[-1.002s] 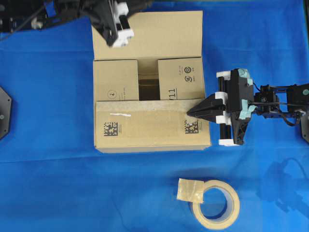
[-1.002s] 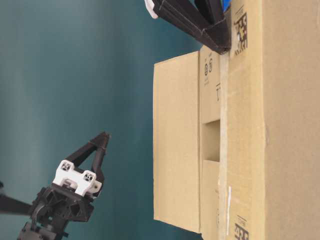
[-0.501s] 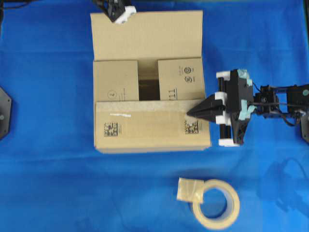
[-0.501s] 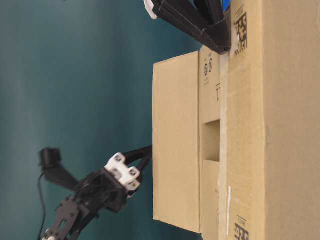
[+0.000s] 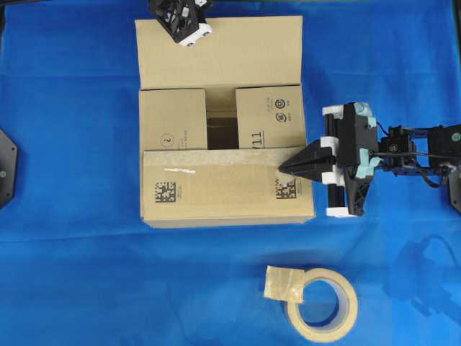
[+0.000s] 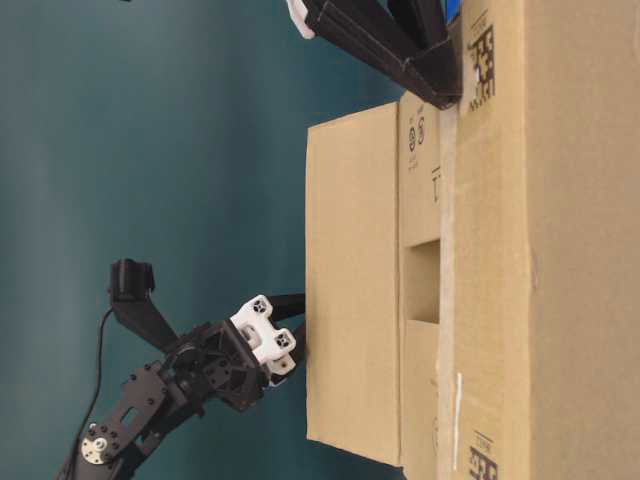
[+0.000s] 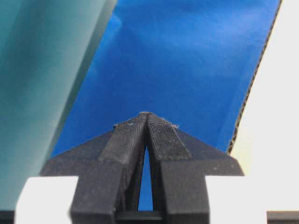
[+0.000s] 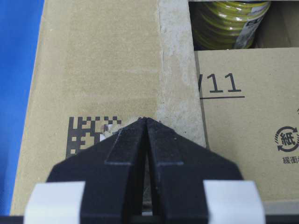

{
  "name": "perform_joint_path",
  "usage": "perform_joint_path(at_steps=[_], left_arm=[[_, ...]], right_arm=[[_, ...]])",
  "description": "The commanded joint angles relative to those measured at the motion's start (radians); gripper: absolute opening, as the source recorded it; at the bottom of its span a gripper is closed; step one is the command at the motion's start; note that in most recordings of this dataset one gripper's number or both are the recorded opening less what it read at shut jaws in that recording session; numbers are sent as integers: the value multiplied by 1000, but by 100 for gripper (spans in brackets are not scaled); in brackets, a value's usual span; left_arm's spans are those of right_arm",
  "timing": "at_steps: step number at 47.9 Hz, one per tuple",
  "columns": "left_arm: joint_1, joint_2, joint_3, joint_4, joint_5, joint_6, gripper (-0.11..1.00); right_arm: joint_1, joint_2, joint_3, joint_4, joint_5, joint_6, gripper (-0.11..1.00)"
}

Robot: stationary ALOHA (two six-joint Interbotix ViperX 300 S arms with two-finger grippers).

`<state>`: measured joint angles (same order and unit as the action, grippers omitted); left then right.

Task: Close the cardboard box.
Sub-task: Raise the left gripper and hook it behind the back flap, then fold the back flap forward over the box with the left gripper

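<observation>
Since a second ago the left pincer (image 6: 290, 330), tips together and empty, has swung behind the opened-out far flap of the large brown corrugated cardboard box (image 5: 223, 122), mid-bench; judged ready to push it shut. The right pincer (image 5: 288, 169), slightly open, pins the near flap unchanged. Blue cloth bench (image 5: 72, 274); beige tape roll (image 5: 320, 303) nearby; teal backdrop.

Matt corrugated cardboard box (image 5: 223, 191)
</observation>
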<state>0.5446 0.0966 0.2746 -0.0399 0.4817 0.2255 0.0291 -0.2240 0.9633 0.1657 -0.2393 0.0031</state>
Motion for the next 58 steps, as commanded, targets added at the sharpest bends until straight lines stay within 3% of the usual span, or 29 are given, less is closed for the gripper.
perform_joint_path(at_steps=[1,33,58], left_arm=[[-8,-21,-32,0,6,0,0],[-107,-160,-26,0,138,-26,0],[-255,-230,94,0,135,-114,0]], right_arm=[[-5,-5,-15,-2,-8,0,0],[-14,-5,-17,-3,-21,-3,0],[-15,-17,-11,-3,-21,-3,0]])
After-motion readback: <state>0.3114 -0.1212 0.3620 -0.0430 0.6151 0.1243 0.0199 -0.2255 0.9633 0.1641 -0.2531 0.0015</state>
